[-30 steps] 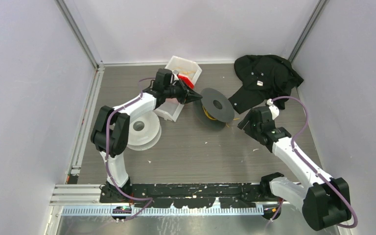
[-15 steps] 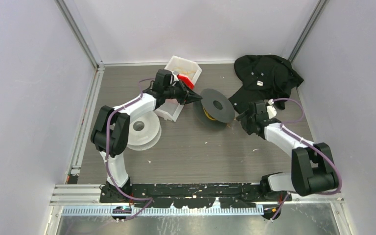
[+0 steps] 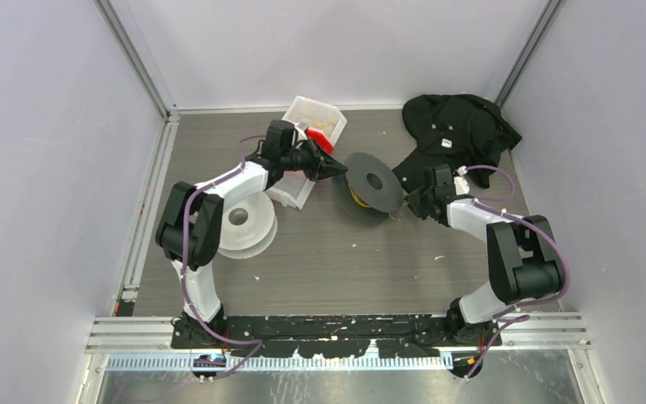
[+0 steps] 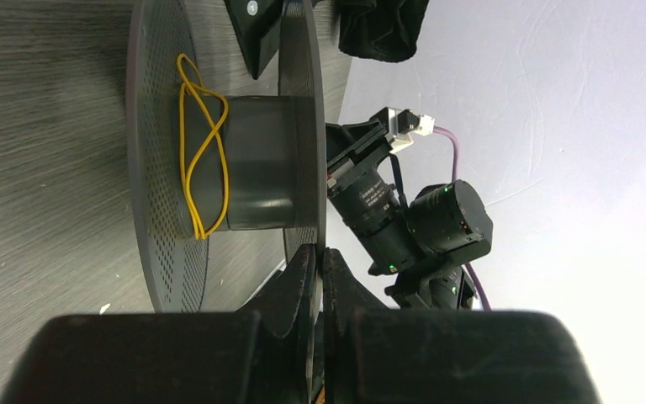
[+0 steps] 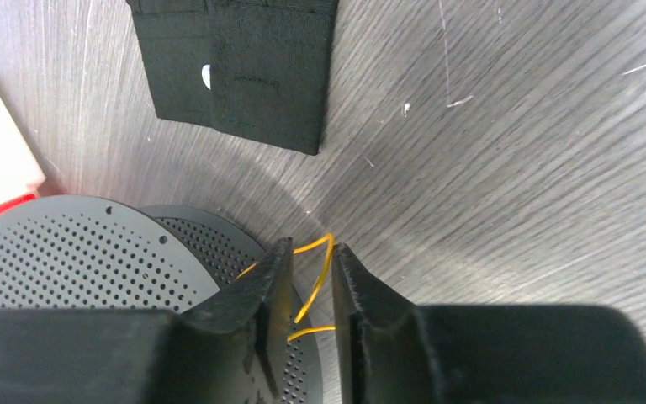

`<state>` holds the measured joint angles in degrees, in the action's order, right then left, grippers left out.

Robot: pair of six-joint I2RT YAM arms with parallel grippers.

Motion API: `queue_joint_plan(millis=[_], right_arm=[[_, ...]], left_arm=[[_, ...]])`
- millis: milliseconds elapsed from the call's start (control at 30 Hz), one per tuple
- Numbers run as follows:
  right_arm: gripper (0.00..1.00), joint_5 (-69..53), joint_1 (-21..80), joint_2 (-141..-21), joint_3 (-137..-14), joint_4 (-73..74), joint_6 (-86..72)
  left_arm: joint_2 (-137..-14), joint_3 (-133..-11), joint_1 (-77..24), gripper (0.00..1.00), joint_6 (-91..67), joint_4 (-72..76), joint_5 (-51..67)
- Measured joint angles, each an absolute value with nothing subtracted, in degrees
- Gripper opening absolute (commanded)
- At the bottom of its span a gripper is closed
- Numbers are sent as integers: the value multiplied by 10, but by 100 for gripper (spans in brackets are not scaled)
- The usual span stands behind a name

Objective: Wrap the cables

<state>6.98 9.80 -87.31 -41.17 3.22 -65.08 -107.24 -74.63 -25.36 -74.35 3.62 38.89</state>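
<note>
Here the left gripper (image 4: 318, 261) pinches the grey spool's (image 4: 261, 160) flange rim; the yellow cable (image 4: 193, 143) loops the hub, a strand lying between the right gripper's (image 5: 311, 252) narrowly parted jaws.

right claw (image 5: 309, 257) nearer spool (image 5: 76, 244), narrowed around cable (image 5: 316, 284)

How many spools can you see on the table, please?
2. A dark grey perforated plastic spool stands tilted beside the white plastic bin; a translucent white plastic spool lies flat further left. Others may be hidden under the crumpled black cloth.
</note>
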Motion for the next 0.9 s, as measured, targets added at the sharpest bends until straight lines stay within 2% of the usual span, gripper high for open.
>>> queue_joint_plan(millis=[167,300,567,900], right_arm=[[8,62,94,-886,-419,25,-651],[1,58,88,-897,-427,24,-645],[0,23,67,-913,-458,23,-598],[0,-119,34,-1005,-558,18,-518]], left_arm=[[-1073,-746,-254,0,-743,40,396],[-1075,-746,-254,1,-743,44,404],[-1101,-750,-247,1,-729,65,458],[-1153,-782,-237,0,-700,71,544]])
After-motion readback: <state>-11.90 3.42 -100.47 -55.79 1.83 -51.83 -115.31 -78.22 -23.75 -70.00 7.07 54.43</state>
